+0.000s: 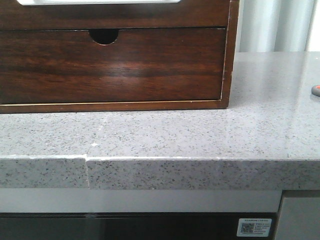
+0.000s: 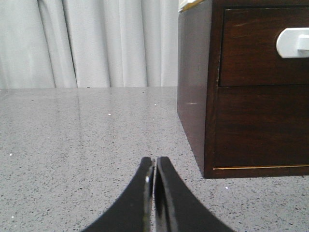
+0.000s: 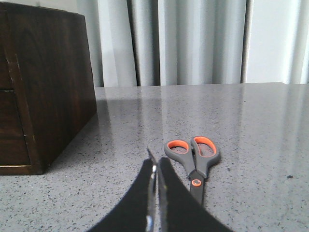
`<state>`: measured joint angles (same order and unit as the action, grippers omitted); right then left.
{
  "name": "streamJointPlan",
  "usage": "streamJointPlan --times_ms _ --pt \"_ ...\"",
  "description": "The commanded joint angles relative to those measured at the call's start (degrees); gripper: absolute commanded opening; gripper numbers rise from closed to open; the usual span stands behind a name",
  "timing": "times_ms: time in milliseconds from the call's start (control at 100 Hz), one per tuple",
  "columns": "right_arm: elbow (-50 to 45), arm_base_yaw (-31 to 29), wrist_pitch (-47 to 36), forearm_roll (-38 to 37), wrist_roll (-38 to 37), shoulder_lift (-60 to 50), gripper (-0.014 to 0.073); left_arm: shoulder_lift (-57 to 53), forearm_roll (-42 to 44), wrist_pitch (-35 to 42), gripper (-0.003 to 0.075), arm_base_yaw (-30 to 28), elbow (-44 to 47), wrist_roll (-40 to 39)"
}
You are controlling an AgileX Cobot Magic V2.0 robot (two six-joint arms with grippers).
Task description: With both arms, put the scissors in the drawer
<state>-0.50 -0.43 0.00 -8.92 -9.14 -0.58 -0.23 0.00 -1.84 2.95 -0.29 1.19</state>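
Note:
The scissors (image 3: pixel 193 162), with grey handles lined in orange, lie flat on the stone counter just beside and beyond my right gripper (image 3: pixel 155 162). That gripper is shut and holds nothing, and its finger hides the blades. In the front view only a sliver of the scissors (image 1: pixel 316 90) shows at the far right edge. The drawer (image 2: pixel 251 48) is the plain upper front of the wooden cabinet and is closed, with a white rounded piece (image 2: pixel 293 42) on it. My left gripper (image 2: pixel 154 162) is shut and empty, low over the counter near the cabinet's corner.
The cabinet (image 1: pixel 227 60) stands on the grey speckled counter (image 1: pixel 165 135). Its lower drawer front (image 1: pixel 115 65) has a half-round finger notch (image 1: pixel 104 36). White curtains (image 3: pixel 193 43) hang behind. The counter's front edge (image 1: pixel 160 159) runs across the front view.

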Motion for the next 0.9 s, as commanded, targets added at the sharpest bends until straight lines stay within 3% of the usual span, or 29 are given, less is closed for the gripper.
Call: streamJointPlan --times_ms 0,890 --pt "-1.1 -0.3 -4.2 -0.5 0.3 -1.2 -0.0069 -1.8 0.0 4.9 -0.0020 0.3 2.1 -0.5" --pt "-1.0 -0.3 -4.3 -1.4 0.3 -1.2 -0.0069 -1.8 -0.3 6.8 -0.0020 0.3 2.1 -0.5"
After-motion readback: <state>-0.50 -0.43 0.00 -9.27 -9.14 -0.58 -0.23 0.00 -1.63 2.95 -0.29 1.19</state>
